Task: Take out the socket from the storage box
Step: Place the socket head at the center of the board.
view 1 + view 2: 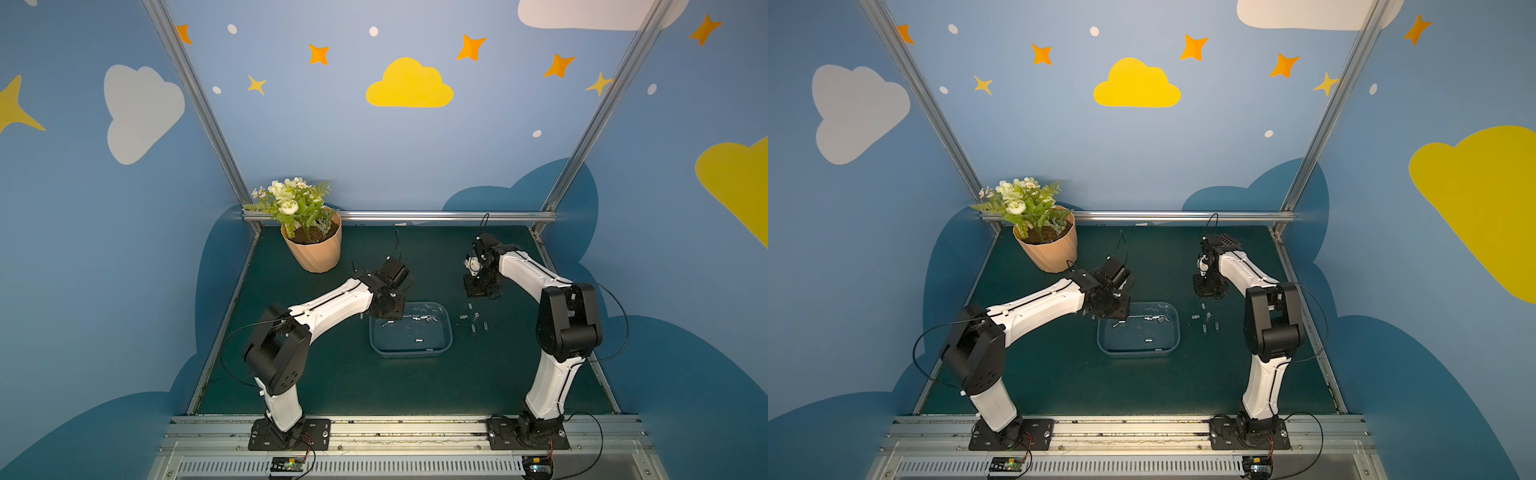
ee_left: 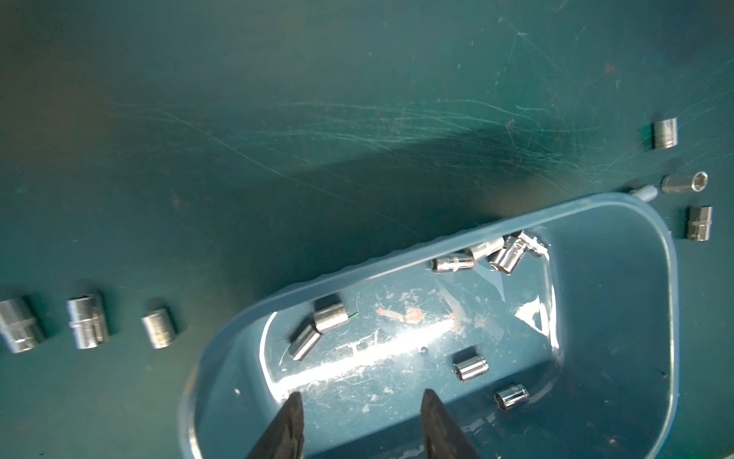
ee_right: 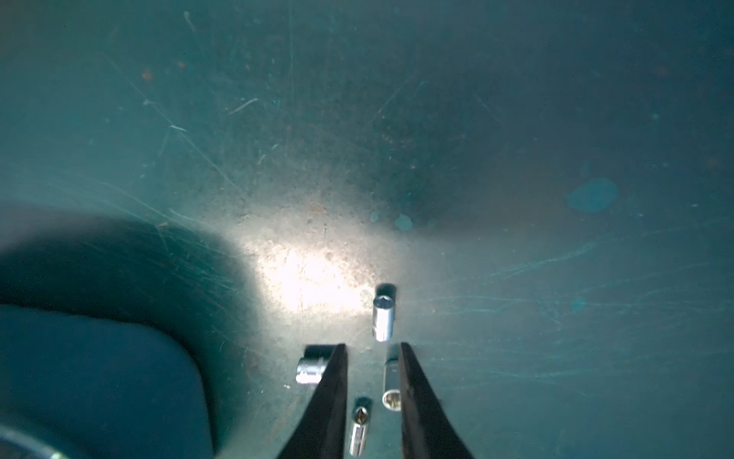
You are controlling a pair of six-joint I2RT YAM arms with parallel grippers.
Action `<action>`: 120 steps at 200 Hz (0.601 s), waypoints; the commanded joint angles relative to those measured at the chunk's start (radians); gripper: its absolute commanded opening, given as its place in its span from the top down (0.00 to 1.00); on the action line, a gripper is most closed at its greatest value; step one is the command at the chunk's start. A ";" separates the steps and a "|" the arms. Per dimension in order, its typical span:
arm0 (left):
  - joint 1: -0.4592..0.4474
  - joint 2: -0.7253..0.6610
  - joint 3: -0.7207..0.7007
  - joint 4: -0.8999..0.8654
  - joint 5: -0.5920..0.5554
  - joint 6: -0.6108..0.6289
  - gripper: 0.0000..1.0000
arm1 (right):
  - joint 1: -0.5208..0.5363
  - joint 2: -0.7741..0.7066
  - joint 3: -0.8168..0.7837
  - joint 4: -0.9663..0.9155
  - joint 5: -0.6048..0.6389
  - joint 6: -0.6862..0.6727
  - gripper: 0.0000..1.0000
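The storage box (image 1: pixel 409 354) (image 1: pixel 1138 353) is a shallow blue-grey tub on the green mat, mid-table. Several shiny metal sockets lie inside it: one (image 2: pixel 470 363) and another (image 2: pixel 511 396) near my left gripper, a pair (image 2: pixel 329 316), and a cluster (image 2: pixel 488 254) against the far wall. My left gripper (image 2: pixel 359 393) (image 1: pixel 388 318) hangs over the box's left end, open, nothing between its fingers. My right gripper (image 3: pixel 371 345) (image 1: pixel 480 291) is low over the mat right of the box, open. A socket (image 3: pixel 391 379) lies on the mat beside one finger, apart from the other finger.
More sockets lie on the mat right of the box (image 1: pixel 473 318) and in a row of three (image 2: pixel 87 320) on its other side. A peach flowerpot (image 1: pixel 318 249) with flowers stands at the back left. Metal rails edge the mat.
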 commanded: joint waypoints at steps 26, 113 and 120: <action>-0.026 0.077 0.055 -0.083 -0.010 -0.066 0.54 | -0.004 -0.056 -0.001 -0.027 -0.007 -0.008 0.75; -0.038 0.153 0.043 -0.077 -0.100 -0.147 0.55 | -0.009 -0.067 -0.042 -0.013 -0.017 -0.008 0.76; -0.038 0.159 0.040 -0.070 -0.105 -0.151 0.55 | -0.009 -0.068 -0.043 -0.013 -0.017 -0.008 0.76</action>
